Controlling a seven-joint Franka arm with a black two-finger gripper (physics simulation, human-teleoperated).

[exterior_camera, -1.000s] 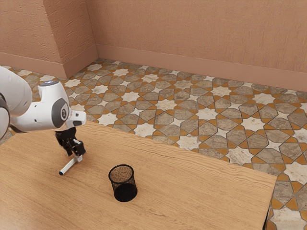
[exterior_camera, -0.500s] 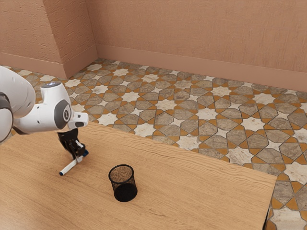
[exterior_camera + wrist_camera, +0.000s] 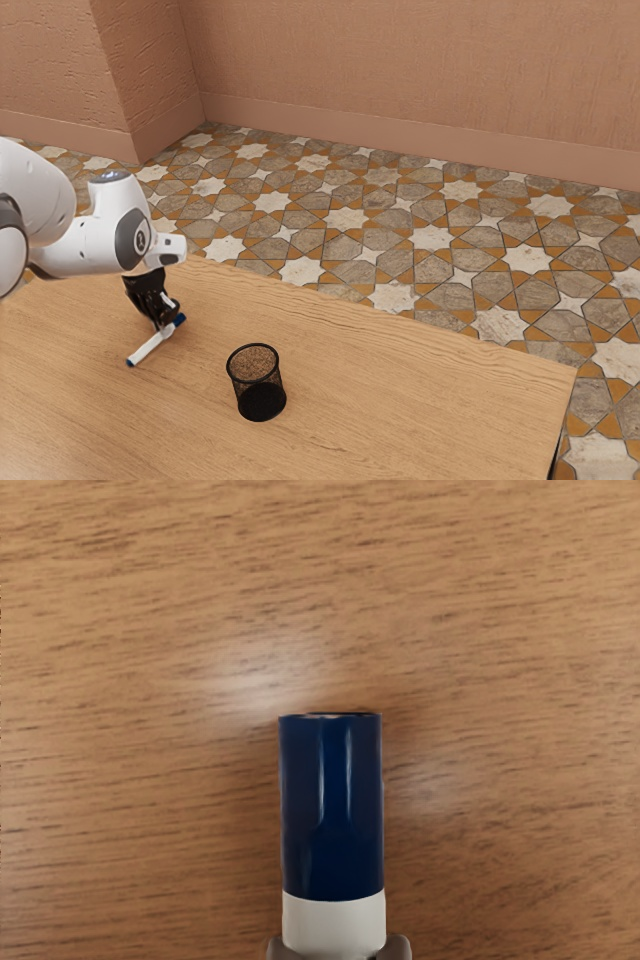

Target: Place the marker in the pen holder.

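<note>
The grasp looks made, the hand [image 3: 167,325] clamped on the marker [image 3: 148,349]. Next, raise it and tilt it upright over the pen holder [image 3: 257,384].

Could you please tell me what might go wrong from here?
The gripper holds the marker near its blue cap, so the long white body could swing. The marker is also far from upright; unless turned enough, it might catch on the pen holder and perhaps tip it.

The pen holder [image 3: 260,392] stands on the table [image 3: 420,410]. Apart from the pen holder, toward the exterior view's left, is the marker [image 3: 148,349], in the claw [image 3: 167,325].
</note>
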